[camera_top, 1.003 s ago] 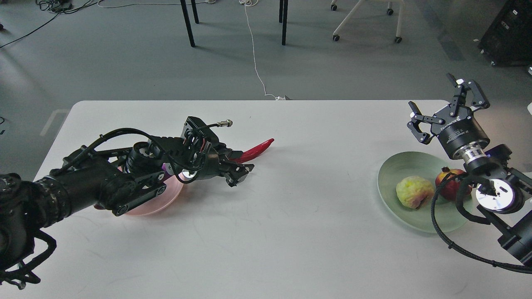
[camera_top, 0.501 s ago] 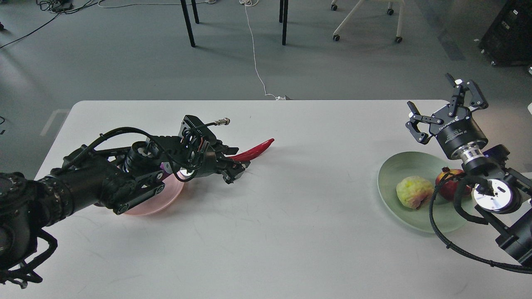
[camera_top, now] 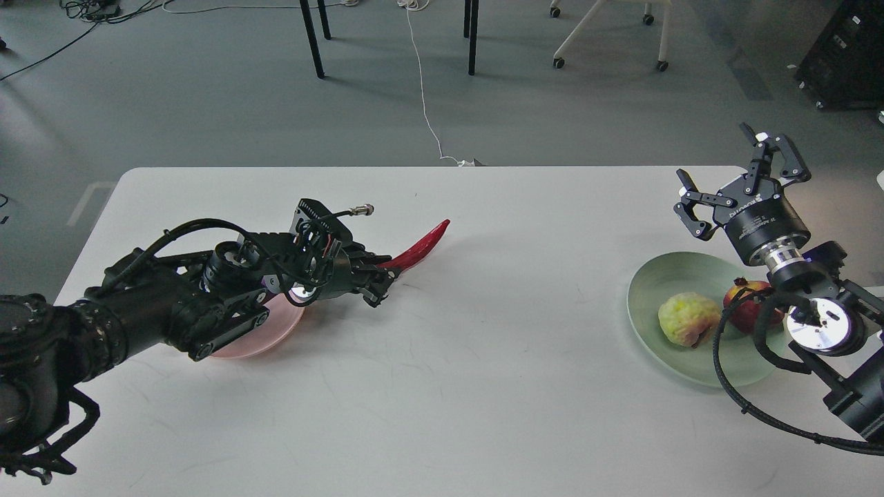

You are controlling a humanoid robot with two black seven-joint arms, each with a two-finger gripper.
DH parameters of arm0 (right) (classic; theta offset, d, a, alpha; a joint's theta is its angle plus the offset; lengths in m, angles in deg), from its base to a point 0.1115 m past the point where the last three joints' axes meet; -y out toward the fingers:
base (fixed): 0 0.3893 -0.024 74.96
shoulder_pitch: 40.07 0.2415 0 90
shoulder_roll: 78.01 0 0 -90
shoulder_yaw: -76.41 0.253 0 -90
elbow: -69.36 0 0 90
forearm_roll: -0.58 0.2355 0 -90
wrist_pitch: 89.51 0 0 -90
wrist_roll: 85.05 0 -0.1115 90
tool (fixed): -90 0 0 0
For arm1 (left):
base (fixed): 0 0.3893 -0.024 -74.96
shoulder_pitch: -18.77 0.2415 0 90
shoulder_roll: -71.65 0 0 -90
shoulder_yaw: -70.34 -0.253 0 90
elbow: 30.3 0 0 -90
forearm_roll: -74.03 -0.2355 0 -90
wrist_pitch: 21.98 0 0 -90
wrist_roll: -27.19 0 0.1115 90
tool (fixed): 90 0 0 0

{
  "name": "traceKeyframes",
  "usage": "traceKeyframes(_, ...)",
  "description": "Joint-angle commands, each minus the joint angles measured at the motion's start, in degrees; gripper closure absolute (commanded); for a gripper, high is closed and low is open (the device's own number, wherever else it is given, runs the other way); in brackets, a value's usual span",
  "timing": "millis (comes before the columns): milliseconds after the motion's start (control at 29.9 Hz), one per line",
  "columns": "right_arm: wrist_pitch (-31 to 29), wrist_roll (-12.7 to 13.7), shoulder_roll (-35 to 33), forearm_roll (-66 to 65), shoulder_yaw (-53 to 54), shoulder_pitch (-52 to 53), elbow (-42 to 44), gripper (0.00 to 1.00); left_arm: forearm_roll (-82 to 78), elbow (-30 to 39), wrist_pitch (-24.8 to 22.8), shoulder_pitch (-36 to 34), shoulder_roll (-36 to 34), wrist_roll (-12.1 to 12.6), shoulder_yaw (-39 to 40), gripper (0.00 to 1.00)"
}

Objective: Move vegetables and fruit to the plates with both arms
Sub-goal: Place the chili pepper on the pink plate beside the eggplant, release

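The slim, curved, glossy red chili pepper (camera_top: 418, 248) lies near the middle-left of the white bench (camera_top: 483, 345), its pointed tip angled up and away toward the far edge, and its stem end is hidden within the left tool (camera_top: 376, 276), whose dark fingers are closed around that end. Whether the pepper rests on the bench or is raised a little cannot be told. Just behind the left tool's wrist sits the round pale pink plate (camera_top: 259, 338), mostly covered by the black left arm (camera_top: 138, 317) that comes in from the lower left with its looped cable; a small patch of purple, the glossy eggplant (camera_top: 265, 283), shows between the arm's links over this plate, and no more of it can be seen. Well apart, at the bench's right end, stands the round pale mint green plate (camera_top: 663, 276). On it lie the bumpy yellow-green fruit with a pinkish patch (camera_top: 688, 319) and, just beside it to the right, the dark red round fruit with a small crown tip (camera_top: 742, 304), partly behind a black cable. Above the plate's far side, the right tool (camera_top: 739, 183) is raised off the bench with its fingers spread wide and nothing between them.
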Motion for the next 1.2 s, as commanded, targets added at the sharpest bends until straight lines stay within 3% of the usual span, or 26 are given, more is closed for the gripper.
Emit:
traceKeyframes(0, 0.0, 0.0, -0.1, 0.0, 0.1, 0.0, 0.0, 0.01, 2.0, 5.8, 0.5, -1.6, -3.3, -0.6, 1.4, 0.94)
traceKeyframes(167, -0.1, 0.0, -0.7, 0.0, 0.1, 0.0, 0.1, 0.01, 6.0, 24.1, 0.6, -4.0, -18.3, -0.3, 1.7, 0.93)
traceKeyframes(334, -0.2, 0.0, -1.1, 0.0, 0.1, -0.4, 0.3, 0.01, 5.4, 34.5, 0.8, -1.3, -34.4, -0.9, -0.7, 0.93)
traceKeyframes(468, -0.1, 0.0, -0.6, 0.0, 0.0, -0.5, 0.3, 0.01, 3.7, 36.1, 1.9, 3.7, -40.5, -3.0, -1.5, 0.93)
traceKeyframes(735, 0.0, 0.0, -0.5, 0.0, 0.0, -0.2, 0.0, 0.01, -1.0, 34.0, 4.8, 8.8, -41.7, -3.0, -1.8, 0.89)
traceKeyframes(802, 0.0, 0.0, -0.5, 0.0, 0.0, -0.2, 0.0, 0.01, -0.9, 33.0, 4.8, 8.8, -41.4, -3.0, -1.6, 0.76)
traceKeyframes(869, 0.0, 0.0, -0.5, 0.0, 0.0, -0.2, 0.0, 0.01, -0.5, 32.1, 4.9, 9.0, -41.2, -2.8, -1.1, 0.52)
traceKeyframes(1070, 0.0, 0.0, -0.6, 0.0, 0.0, -0.4, -0.1, 0.01, 1.3, 31.9, 5.1, 8.8, -41.3, -3.4, 0.0, 0.21)
traceKeyframes(1170, -0.1, 0.0, -0.8, 0.0, 0.0, -0.4, -0.1, 0.01, 9.6, 31.9, 4.8, 8.9, -41.5, -3.4, 3.8, 0.08)
